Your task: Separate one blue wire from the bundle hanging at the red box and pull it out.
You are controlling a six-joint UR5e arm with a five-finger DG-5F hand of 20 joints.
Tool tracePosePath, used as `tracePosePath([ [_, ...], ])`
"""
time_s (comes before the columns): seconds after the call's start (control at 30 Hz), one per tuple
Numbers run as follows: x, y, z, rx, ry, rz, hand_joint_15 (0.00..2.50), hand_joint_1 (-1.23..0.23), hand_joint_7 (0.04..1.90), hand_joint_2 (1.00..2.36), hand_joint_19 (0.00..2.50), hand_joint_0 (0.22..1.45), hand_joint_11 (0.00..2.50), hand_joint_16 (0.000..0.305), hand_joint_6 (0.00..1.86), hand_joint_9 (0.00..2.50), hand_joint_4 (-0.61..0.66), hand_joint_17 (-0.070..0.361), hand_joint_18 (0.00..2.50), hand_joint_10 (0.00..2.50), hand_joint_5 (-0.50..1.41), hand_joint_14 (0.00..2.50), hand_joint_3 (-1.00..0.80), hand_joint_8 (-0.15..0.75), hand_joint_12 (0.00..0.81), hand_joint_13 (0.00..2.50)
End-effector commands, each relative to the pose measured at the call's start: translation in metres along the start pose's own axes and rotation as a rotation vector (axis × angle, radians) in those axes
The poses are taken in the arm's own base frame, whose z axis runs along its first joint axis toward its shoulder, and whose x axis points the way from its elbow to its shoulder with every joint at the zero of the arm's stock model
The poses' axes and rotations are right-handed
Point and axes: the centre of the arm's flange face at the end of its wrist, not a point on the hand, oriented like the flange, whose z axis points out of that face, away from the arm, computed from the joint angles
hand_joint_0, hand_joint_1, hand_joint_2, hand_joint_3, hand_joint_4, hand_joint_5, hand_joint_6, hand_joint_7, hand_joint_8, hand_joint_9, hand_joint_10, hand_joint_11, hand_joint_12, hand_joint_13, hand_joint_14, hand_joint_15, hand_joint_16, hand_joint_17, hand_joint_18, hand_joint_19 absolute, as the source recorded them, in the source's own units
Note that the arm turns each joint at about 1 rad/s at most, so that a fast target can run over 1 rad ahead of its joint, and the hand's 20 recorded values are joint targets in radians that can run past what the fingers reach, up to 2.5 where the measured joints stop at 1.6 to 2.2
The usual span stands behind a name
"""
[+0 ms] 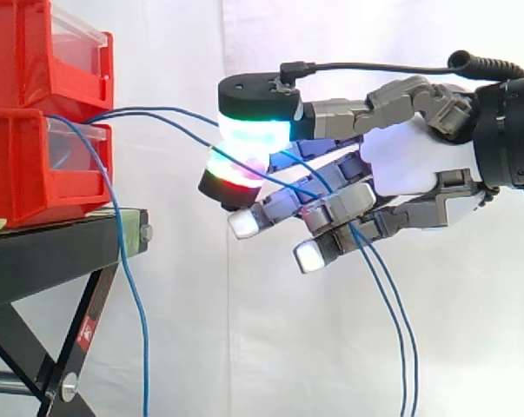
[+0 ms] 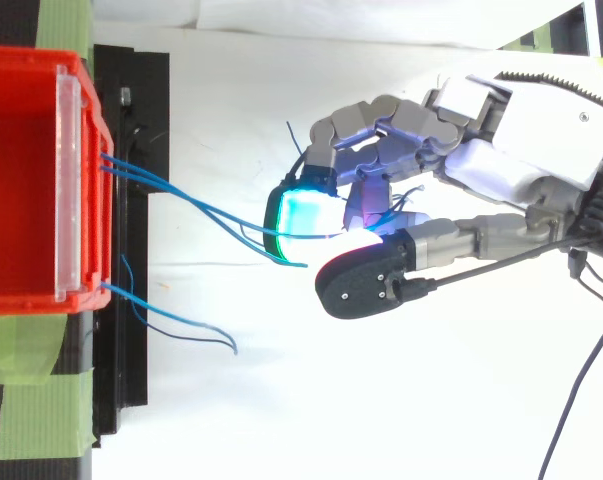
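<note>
1. The hand (image 1: 401, 165) was closed in a pinch. Its upper, cyan-glowing pad (image 1: 255, 130) and a red-green pad (image 1: 231, 178) under it pressed together on the blue wires (image 2: 196, 205). The other fingers (image 1: 244, 223) were bent loosely below and had the blue wires running between them.
2. The blue wires came out of the front of the red box (image 1: 36, 165), which stood on the black stand (image 1: 62, 252). They ran almost level across the open gap to the pinch. The box therefore lay straight in front of the fingertips, and the long axis of the wires pointed from the box to the hand.
3. Past the pinch, two strands went on through the fingers and hung down under the palm, in the side view.
4. My judgement: a pull straight away from the box, along this axis, would draw the wires out.
5. Other blue wires (image 2: 171, 318) hung free at the far corner of the box, well apart from the hand.
6. It was hard to see whether one strand or two sat between the pads, because the glow covered the contact. The wire ends inside the box were also hidden.
</note>
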Motion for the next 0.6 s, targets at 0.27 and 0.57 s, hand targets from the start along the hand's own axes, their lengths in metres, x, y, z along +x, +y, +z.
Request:
tracePosePath([
  [0.27, -0.0002, -0.0002, 0.0001, 0.001, 0.000, 0.000, 1.51, -0.56, 1.18, 1.00, 1.26, 0.49, 1.04, 0.049, 0.69, 0.80, 0.22, 0.111, 0.56, 0.02, -0.16, 1.48, -0.47, 0.344, 0.366, 0.69],
  [0.57, -0.0002, -0.0002, 0.0001, 0.001, 0.000, 0.000, 1.39, -0.57, 1.15, 1.00, 1.23, 0.42, 1.02, 0.059, 0.69, 0.80, 0.25, 0.133, 0.60, 0.02, -0.17, 1.63, -0.50, 0.371, 0.408, 0.67],
])
